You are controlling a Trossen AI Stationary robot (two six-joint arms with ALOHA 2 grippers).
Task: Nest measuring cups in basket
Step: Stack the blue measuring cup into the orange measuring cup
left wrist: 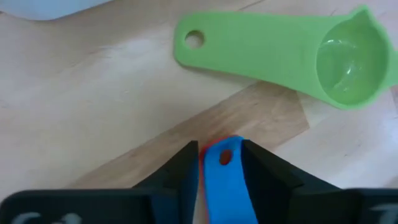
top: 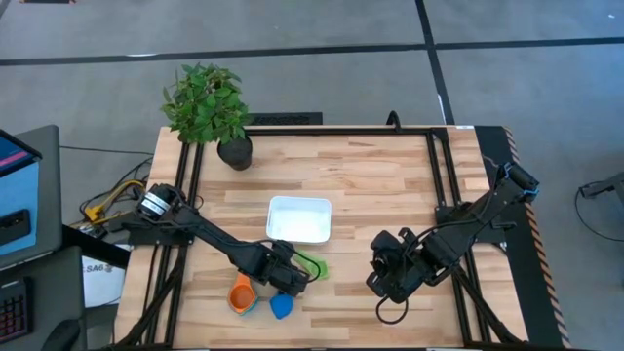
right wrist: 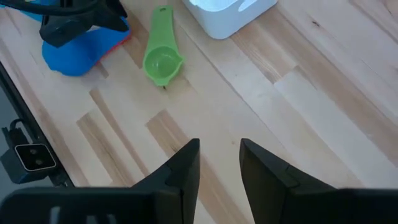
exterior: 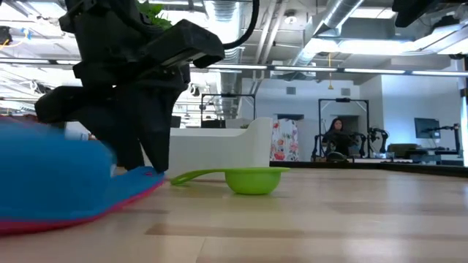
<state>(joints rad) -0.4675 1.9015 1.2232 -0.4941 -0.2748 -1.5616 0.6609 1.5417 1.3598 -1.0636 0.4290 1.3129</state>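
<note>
Looking straight down, the left gripper is seen low over a cluster of measuring cups, with an orange cup and a blue cup just beside it and the green cup lying on its far side, toward the basket. The right gripper waits well apart over bare table.

At table height, the left gripper is shown planted on a blue and red stack; the green cup rests flat ahead of it, and the basket stands behind that.

From the left wrist, the fingers are seen pressed against a blue handle, apparently with a red one beneath it, though that is hard to confirm. The handle's long axis runs straight out between the fingers. The green cup lies crosswise beyond.

From the right wrist, that gripper's fingers stand slightly apart and hold nothing. The left arm is much the nearer to the cups.
</note>
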